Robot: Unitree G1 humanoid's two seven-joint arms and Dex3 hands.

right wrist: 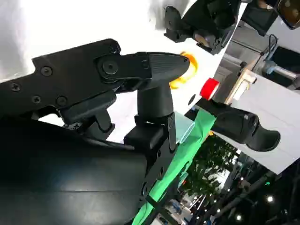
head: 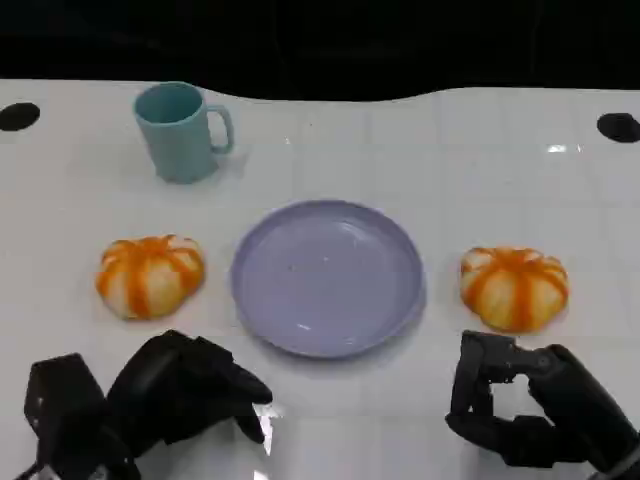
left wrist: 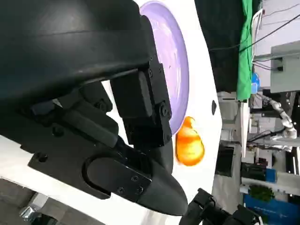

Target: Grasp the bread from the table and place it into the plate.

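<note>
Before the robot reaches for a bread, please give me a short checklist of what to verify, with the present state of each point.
1. Plate has nothing in it: ok.
2. Bread is on the table on both sides of the plate, the left bread and the right bread: ok.
3. Left hand holds nothing: ok.
4. Right hand holds nothing: ok.
5. Path from each hand to the nearer bread is free: ok; the cup stands far behind.
6. Fingers are spread wide enough for the bread: cannot tell; both hands look partly curled.
</note>
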